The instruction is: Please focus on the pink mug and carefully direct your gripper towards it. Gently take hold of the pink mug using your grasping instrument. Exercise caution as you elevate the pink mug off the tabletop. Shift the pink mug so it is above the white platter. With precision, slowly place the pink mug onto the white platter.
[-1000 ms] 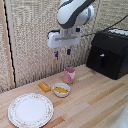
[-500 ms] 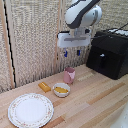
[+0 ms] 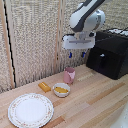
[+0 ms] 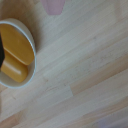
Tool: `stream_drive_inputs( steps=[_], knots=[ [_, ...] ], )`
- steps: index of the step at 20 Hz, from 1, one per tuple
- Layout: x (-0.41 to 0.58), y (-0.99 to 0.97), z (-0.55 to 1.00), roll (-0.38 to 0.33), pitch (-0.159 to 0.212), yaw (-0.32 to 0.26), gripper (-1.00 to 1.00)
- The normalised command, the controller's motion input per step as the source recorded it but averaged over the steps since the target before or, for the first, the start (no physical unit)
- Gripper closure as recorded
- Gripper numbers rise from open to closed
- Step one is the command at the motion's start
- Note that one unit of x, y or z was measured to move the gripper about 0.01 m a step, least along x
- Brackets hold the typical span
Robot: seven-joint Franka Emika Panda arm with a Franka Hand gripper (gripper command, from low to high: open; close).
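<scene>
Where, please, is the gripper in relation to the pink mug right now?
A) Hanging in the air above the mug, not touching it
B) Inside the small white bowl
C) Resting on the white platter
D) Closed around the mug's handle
A: in the exterior view the gripper hangs clear above the pink mug, which stands on the table.

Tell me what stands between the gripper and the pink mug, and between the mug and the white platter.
Nothing visible lies between the gripper and the pink mug below it. Toward the white platter, the small white bowl sits close beside the mug, roughly along that path.
</scene>
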Motion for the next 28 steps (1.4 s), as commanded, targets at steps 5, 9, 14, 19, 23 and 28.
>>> stream_drive_inputs(
  steps=[5,9,14,19,23,28],
  knots=[
    [0.185,-0.24,-0.37,0.0,0.06,0.0,-1.0],
    [0.274,-0.29,-0.31,0.0,0.039,0.013,-1.0],
    [0.283,-0.28,-0.24,0.0,0.022,0.032,-1.0],
    [0.354,-0.21,-0.23,0.0,0.0,0.054,-1.0],
    [0.292,-0.2,-0.32,0.0,0.004,0.056,-1.0],
    [0.13,-0.04,-0.22,-0.004,0.024,0.039,1.0]
  ],
)
